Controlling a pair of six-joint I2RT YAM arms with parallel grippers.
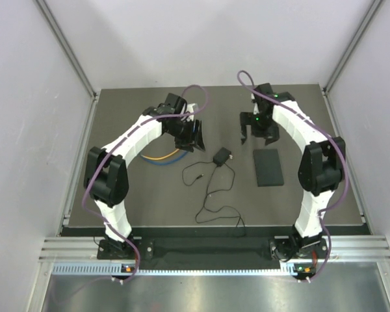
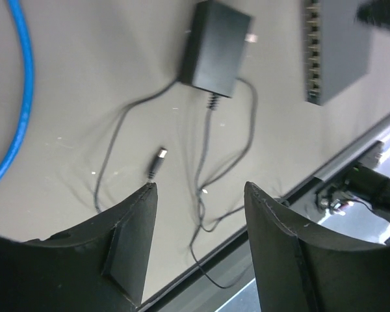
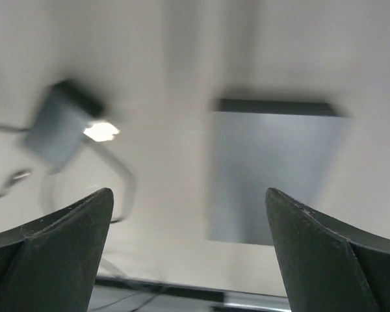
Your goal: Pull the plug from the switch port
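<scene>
Overhead, the flat matte-black box [image 1: 268,167] lies on the dark table [image 1: 143,195] beside the right arm, apart from the small adapter [image 1: 221,156] and its thin wire [image 1: 214,188]. The right gripper [image 1: 257,136] is just beyond the box's far end, and the left gripper [image 1: 192,136] is left of the adapter. From the left wrist, the box shows a row of ports [image 2: 311,52] along one edge, the plug [image 2: 157,162] lies loose on the table away from it near a blue cable [image 2: 23,97], and the jaws stand apart, gripping nothing. From the right wrist, blurred, the box lies flat below wide-spread, empty jaws.
</scene>
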